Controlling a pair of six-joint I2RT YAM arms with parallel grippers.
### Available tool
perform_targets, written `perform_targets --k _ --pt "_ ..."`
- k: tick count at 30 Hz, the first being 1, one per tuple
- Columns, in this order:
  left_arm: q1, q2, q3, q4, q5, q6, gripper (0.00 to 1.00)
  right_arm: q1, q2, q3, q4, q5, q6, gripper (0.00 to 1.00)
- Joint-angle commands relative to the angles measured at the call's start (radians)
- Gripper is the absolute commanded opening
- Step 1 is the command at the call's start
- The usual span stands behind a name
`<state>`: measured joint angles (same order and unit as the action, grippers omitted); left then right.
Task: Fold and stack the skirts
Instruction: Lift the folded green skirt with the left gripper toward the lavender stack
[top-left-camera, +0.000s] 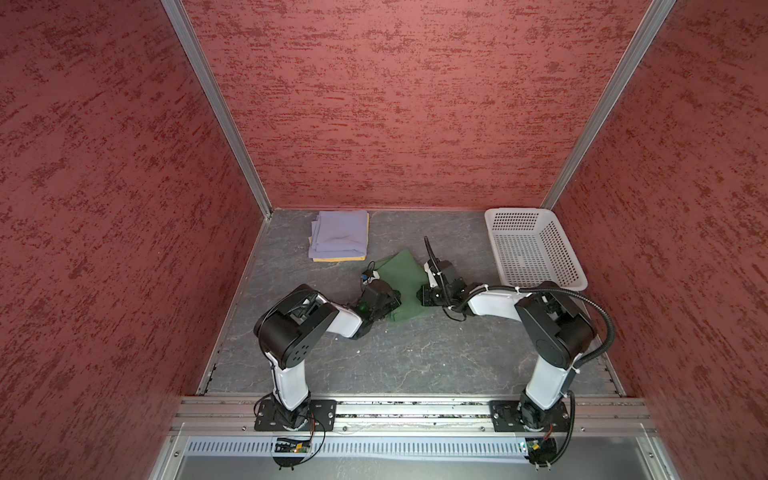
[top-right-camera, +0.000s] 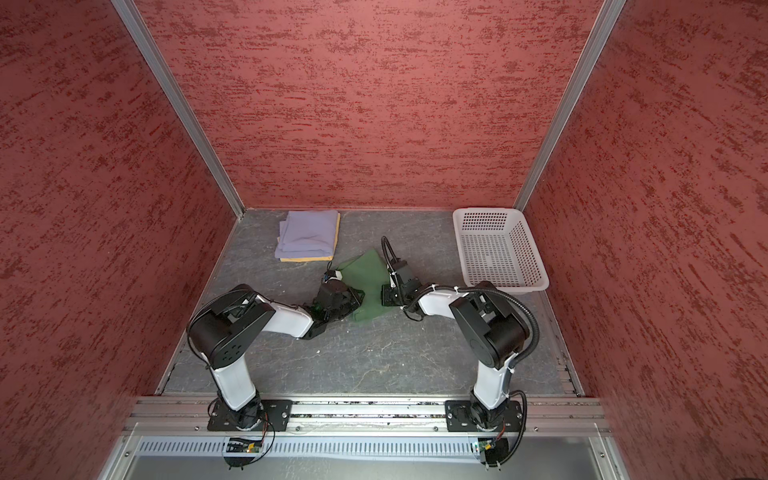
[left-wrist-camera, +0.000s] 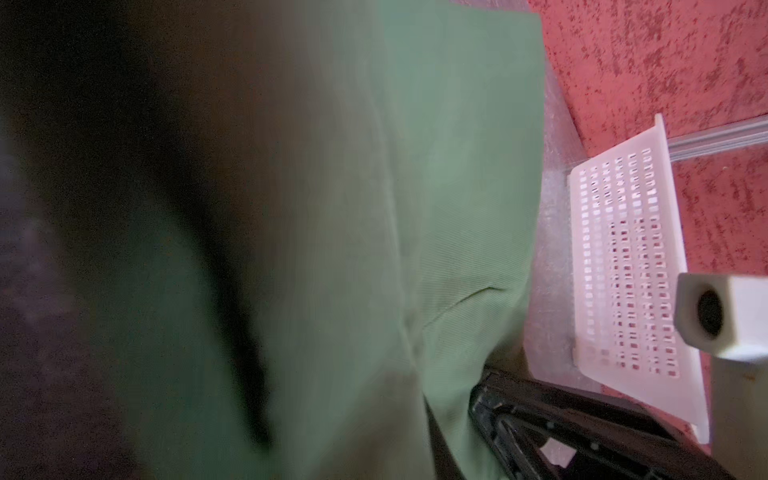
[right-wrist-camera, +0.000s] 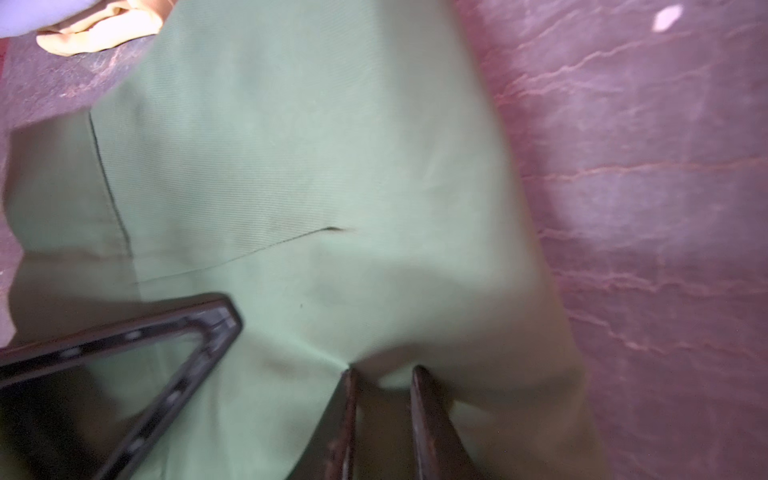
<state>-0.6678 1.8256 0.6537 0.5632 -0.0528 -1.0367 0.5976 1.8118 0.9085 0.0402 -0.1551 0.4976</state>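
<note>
In both top views the green skirt (top-left-camera: 398, 270) lies partly folded in the middle of the bench (top-left-camera: 374, 365). The left gripper (top-left-camera: 390, 301) is at its left edge and the right gripper (top-left-camera: 420, 296) at its right edge, presumably so the two can work opposite sides together and keep the fold square. Behind it to the left, the lavender skirt (top-left-camera: 338, 235) sits folded on the yellow skirt (top-left-camera: 336, 259), whose edge peeks out underneath. By my reading, that is the stack the green one is bound for. The white basket (top-left-camera: 561, 249) stands empty at the back right, well apart from the cloth.

The left wrist view is filled by green cloth close to the lens, with a dark blur across it. The left fingers are closing and only a little apart, but I cannot tell whether they have hold of anything. The basket shows beyond the skirt's far edge.

The right wrist view is plainer. The right fingers (right-wrist-camera: 419, 399) stand nearly together pressing on the green skirt without pinching it, and creases run out from their tips. A black finger frame of the left gripper lies over the cloth nearby.
</note>
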Motion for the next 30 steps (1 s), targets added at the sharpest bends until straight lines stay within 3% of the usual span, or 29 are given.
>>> perform_targets --k 1,2,9,20,30 --pt "0.009 0.016 0.027 -0.049 -0.006 0.042 0.05 0.001 -0.007 -0.034 -0.083 -0.052 0.01 0.25" --pt "0.012 0.014 0.032 -0.061 -0.005 0.055 0.01 0.001 -0.017 -0.034 -0.085 -0.056 0.011 0.25" --pt "0.036 -0.032 0.137 -0.322 0.013 0.225 0.0 -0.016 -0.129 -0.016 -0.116 -0.021 0.0 0.32" --pt "0.161 -0.059 0.321 -0.599 0.278 0.537 0.0 -0.142 -0.426 -0.054 -0.208 0.128 -0.051 0.39" --pt "0.215 -0.089 0.452 -0.719 0.374 0.667 0.0 -0.176 -0.437 -0.118 -0.203 0.139 -0.036 0.39"
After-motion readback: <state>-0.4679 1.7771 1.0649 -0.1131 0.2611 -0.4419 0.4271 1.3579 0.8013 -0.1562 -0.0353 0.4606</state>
